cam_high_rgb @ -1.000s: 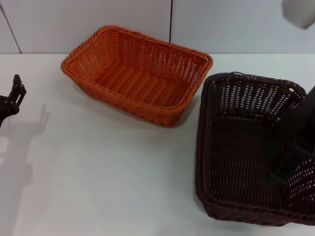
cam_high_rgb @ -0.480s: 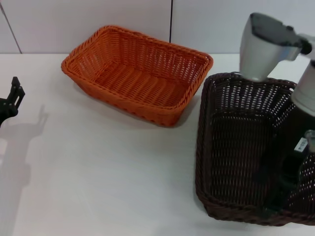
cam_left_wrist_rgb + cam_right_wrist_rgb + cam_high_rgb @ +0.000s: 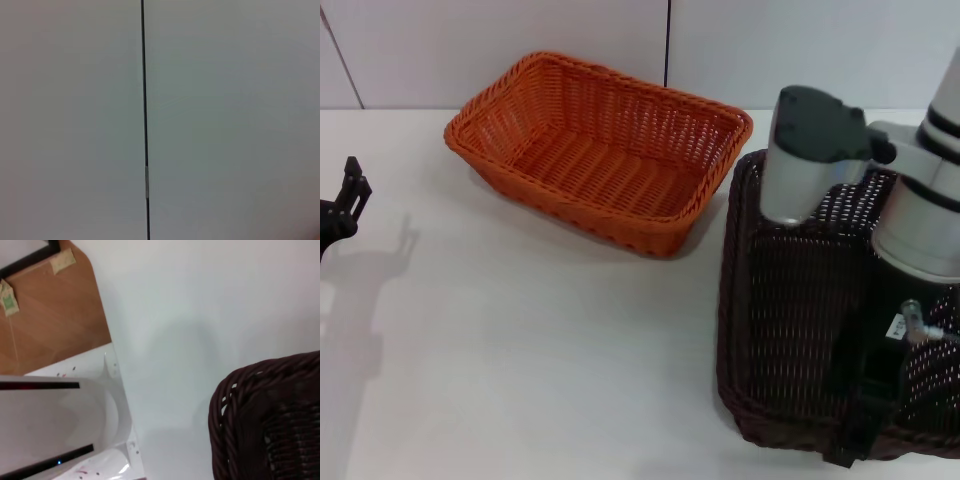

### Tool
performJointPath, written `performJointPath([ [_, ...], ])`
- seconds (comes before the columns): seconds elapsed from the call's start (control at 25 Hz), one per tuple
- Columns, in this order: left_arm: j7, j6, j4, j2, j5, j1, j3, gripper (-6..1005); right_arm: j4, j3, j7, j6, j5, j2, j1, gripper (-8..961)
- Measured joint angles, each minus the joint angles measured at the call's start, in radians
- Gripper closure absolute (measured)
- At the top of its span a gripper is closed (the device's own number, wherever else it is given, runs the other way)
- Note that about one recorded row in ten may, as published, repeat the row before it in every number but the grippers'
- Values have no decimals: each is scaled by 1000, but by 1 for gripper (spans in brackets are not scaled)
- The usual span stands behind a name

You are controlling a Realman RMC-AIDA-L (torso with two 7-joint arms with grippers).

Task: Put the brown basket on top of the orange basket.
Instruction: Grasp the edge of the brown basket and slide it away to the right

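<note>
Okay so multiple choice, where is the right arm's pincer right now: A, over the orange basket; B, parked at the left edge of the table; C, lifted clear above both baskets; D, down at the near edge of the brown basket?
D: the head view shows the right pincer low at the near rim of the brown basket, while the orange basket sits apart with nothing over it.

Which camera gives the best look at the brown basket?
The head view: the brown basket shows almost whole beside the orange basket, partly covered by the right arm. The right wrist view catches only one rim corner. The left wrist view shows none of it.
</note>
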Motion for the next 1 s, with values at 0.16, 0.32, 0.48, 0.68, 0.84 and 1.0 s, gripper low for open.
performJointPath([
  [0.16,0,2,0,0,0,0,0,166,34,-30,0,34,1,2,6,135],
  [0.32,0,0,0,0,0,-3,0,165,63,-53,0,58,5,6,16,152],
  [0.48,0,3,0,0,1,-5,0,165,92,-73,0,87,8,7,17,169],
  [0.68,0,3,5,0,1,-6,0,166,111,-104,6,114,19,10,16,190],
  [0.84,0,3,7,0,1,-8,0,166,127,-111,7,129,23,11,15,208],
  [1.0,0,3,8,0,1,-9,-1,165,141,-119,7,138,31,11,16,225],
])
